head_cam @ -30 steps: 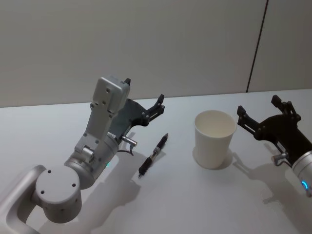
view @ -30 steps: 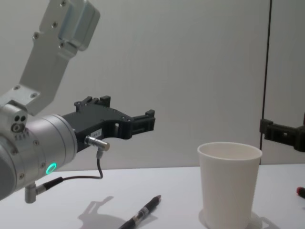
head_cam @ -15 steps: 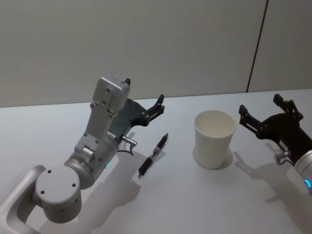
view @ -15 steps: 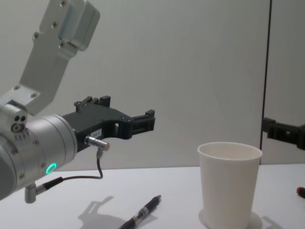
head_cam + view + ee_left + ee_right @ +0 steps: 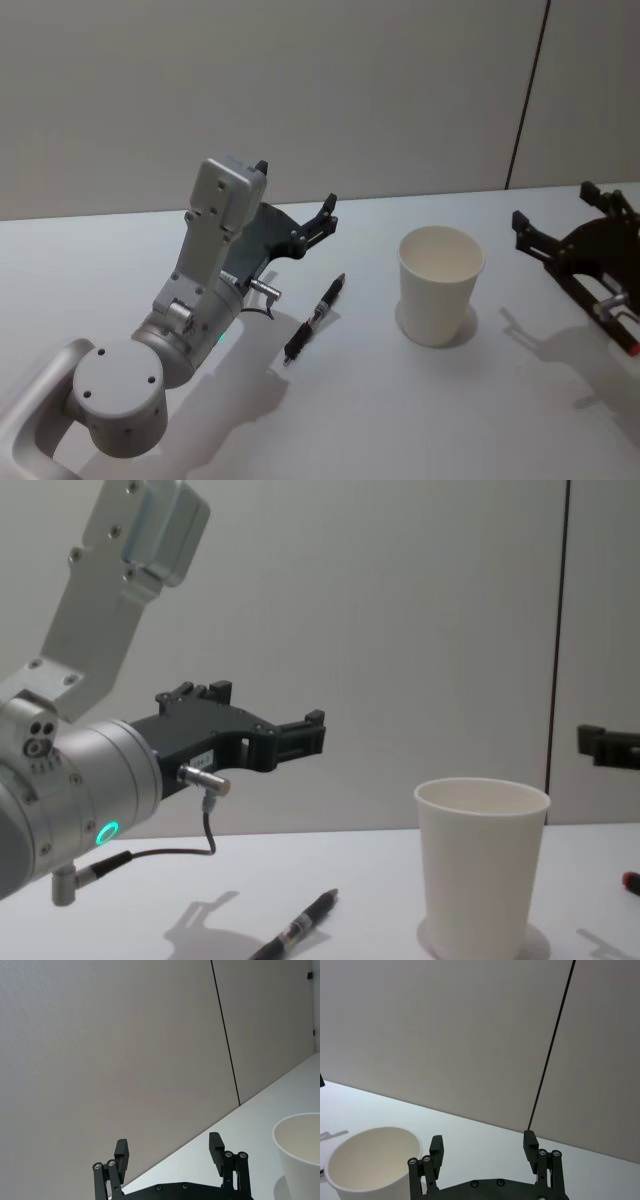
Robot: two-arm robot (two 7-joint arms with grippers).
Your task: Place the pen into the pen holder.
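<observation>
1. A plain white tapered paper cup [image 5: 440, 285] stands upright on the white table [image 5: 380, 420].
2. A slim black pen [image 5: 314, 319] lies flat left of the cup, apart from it.
3. The left gripper [image 5: 168, 1143] hovers left of the cup, fingers spread wide, empty.
4. The right gripper [image 5: 555, 205] hangs right of the cup, equally wide, empty.

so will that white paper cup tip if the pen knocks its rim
Probably yes: the tapered white paper cup stands empty, tall, on a base narrower than its rim, so it likely tips or slides easily. Its thin wall would probably dent.
</observation>
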